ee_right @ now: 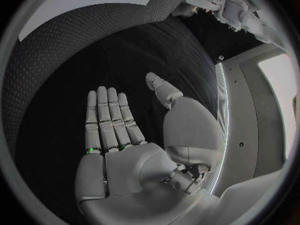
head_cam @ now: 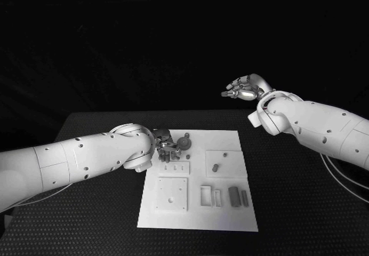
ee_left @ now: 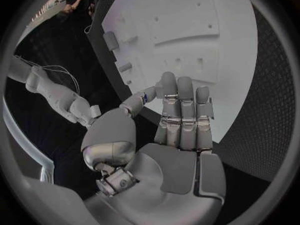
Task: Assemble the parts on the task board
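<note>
Several parts [head_cam: 233, 196] on task board [head_cam: 227, 140]

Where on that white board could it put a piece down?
Bare room lies along the task board's far right corner and its near edge. The far left is crowded: the left hand hovers over it, and grey parts fill the near right.

robot lab: black table [head_cam: 307, 213], white task board [head_cam: 223, 140], dark backdrop.
</note>
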Tool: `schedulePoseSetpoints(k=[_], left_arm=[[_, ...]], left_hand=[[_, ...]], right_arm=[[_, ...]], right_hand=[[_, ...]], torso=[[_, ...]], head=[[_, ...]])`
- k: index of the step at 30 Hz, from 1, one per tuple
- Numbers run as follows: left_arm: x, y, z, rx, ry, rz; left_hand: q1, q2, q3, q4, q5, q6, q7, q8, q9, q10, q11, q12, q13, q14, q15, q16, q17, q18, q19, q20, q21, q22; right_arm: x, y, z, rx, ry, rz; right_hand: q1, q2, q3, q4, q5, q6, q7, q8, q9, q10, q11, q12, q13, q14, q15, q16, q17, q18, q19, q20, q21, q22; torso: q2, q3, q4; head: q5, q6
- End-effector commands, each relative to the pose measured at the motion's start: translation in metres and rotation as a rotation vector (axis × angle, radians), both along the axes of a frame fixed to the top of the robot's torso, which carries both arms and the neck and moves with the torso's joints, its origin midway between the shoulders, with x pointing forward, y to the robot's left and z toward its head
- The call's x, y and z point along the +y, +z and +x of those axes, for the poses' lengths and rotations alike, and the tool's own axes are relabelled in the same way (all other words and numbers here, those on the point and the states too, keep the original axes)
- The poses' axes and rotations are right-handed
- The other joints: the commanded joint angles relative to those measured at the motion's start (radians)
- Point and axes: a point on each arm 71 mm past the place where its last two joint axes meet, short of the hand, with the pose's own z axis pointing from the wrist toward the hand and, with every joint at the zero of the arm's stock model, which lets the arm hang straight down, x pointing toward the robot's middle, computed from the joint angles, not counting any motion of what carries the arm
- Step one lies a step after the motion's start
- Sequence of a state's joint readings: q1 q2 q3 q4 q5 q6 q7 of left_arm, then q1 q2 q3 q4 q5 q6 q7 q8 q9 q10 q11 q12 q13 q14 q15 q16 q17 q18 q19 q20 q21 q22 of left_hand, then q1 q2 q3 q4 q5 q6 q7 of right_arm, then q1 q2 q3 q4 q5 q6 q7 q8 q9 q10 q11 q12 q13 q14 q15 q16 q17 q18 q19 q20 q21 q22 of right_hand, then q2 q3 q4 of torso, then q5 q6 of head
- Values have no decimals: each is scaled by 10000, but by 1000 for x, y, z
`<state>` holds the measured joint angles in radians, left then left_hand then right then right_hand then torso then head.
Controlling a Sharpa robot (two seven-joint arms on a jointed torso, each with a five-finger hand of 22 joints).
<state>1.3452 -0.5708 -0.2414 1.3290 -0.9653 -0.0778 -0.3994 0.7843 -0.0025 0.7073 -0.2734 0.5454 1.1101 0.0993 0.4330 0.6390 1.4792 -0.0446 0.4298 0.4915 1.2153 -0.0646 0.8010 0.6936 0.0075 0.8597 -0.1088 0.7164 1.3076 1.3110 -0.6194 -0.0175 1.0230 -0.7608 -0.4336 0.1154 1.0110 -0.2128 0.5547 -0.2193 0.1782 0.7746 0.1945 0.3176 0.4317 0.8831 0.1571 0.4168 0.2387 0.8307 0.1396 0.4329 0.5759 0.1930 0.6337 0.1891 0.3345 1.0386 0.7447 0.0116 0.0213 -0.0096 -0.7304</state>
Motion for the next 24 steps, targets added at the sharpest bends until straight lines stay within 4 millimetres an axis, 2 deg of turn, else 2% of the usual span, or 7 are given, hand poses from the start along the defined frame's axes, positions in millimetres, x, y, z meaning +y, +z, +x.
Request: schedulePoseSetpoints(k=[1, 7, 15, 18, 21, 23, 24], left_arm=[[-1, -4, -2, 197, -47, 240], [1, -9, -3, 281, 22, 310], [1, -13, -7, 407, -80, 475], [2, -14, -8, 434, -88, 542], [4, -15, -9, 529, -94, 616], [5, -15, -9, 545, -79, 637], [5, -15, -9, 585, -89, 672]], left_hand=[[48, 63, 77, 3, -99, 800, -812, 39, 12, -275, -193, 51, 16, -33, -70, 50, -35, -9, 35, -606, 92, 221], [57, 61, 122, 37, -201, 736, -785, 3, 1, -253, -219, 132, 125, 140, -252, 571, 6, 73, 283, -762, 554, 239], [140, 5, 126, 66, -307, 778, -812, -80, -27, -222, -379, 897, 477, 392, -936, 2545, 307, 360, 1118, -1370, 2370, 223], [281, 10, 104, 87, -809, 757, -825, -130, -38, -252, -419, 1064, 490, 643, -1233, 3522, 630, 573, 1795, -1683, 3289, 220], [288, 9, 115, 97, -846, 754, -825, -137, -40, -260, -423, 1079, 488, 646, -1244, 3602, 655, 594, 1829, -1696, 3360, 210], [448, 48, 70, 111, -1384, 634, -878, -224, -68, -324, -444, 1071, 468, 1136, -1253, 4204, 950, 752, 2471, -1785, 3761, 238], [514, -28, 138, 205, -1413, 652, -812, -257, -74, -338, -441, 1107, 453, 1038, -1289, 4389, 1092, 894, 2791, -1758, 3930, 189]], right_arm=[[2, 0, 0, 70, 261, 113], [4, 0, -1, 100, 347, 125], [7, -1, -2, 139, 449, 125], [7, -1, -2, 146, 457, 119], [7, -1, -2, 170, 458, 109], [6, -2, -2, 177, 449, 106], [6, -2, -2, 176, 441, 104]], right_hand=[[40, 89, -72, 3, 42, -21, -43, 40, -18, 78, -13, -46, -33, 31, 72, -68, -18, -10, -25, 81, -42, -14], [40, 83, -101, 12, 53, -43, -18, 35, -39, 95, 5, -78, -121, 22, 84, -98, -62, -8, -48, 95, -84, -14], [44, 81, -124, 19, 60, -53, -1, 35, -53, 111, 18, -98, -188, 11, 94, -121, -95, -9, -71, 106, -119, -13], [41, 84, -131, 23, 60, -55, 3, 35, -57, 115, 21, -103, -205, 9, 97, -126, -103, -9, -76, 109, -127, -12], [41, 87, -133, 24, 60, -57, 5, 34, -58, 116, 21, -105, -212, 7, 98, -129, -106, -9, -78, 110, -131, -12], [38, 93, -141, 28, 63, -58, 9, 35, -62, 120, 23, -109, -229, 3, 102, -135, -114, -10, -87, 113, -143, -13], [36, 98, -146, 30, 65, -58, 12, 36, -64, 125, 24, -111, -241, 2, 105, -138, -120, -9, -91, 115, -151, -14]], torso=[[2, -9, 15], [-2, -22, 15], [4, -26, 5], [7, -20, -6], [6, -21, -10], [7, -22, -11], [9, -22, -9]], head=[[3, -53], [16, -70], [28, -112], [49, -117], [42, -119], [44, -118], [33, -120]])
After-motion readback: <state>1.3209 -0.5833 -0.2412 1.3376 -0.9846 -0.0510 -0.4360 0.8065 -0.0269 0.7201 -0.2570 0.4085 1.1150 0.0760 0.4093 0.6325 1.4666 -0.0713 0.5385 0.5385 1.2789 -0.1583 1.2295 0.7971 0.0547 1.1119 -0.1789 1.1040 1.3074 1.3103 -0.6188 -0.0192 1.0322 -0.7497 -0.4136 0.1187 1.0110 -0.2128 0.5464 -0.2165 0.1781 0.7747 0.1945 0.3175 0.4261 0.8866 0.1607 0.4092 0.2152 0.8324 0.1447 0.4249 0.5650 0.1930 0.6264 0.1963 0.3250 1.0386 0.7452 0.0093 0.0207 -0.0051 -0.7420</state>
